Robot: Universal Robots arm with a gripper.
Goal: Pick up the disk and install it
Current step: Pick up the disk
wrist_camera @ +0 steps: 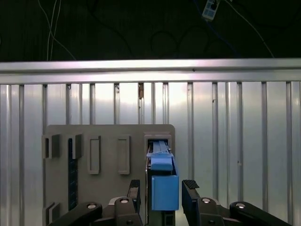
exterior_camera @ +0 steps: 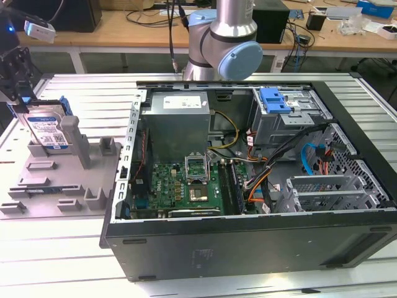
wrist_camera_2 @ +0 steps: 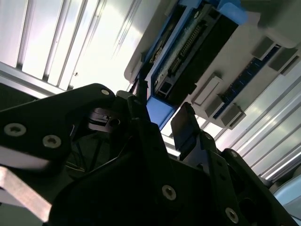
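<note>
Pincer [wrist_camera: 162,186] is spread, fingers [wrist_camera: 189,190] straddling the blue bracket end of the disk [wrist_camera: 164,195]. Slim gaps show on either side in both wrist views, so it is not pinching yet. Disk stands on edge in a slot of the grey holder [exterior_camera: 62,180] on the slatted desk [exterior_camera: 68,248], at the exterior view's left, right beside the open computer case [exterior_camera: 248,248], with the pincer just over its top edge.

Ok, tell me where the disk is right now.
The disk stands on edge in the grey holder at the exterior view's left, beside the open computer case, with the open pincer straddling it.
</note>
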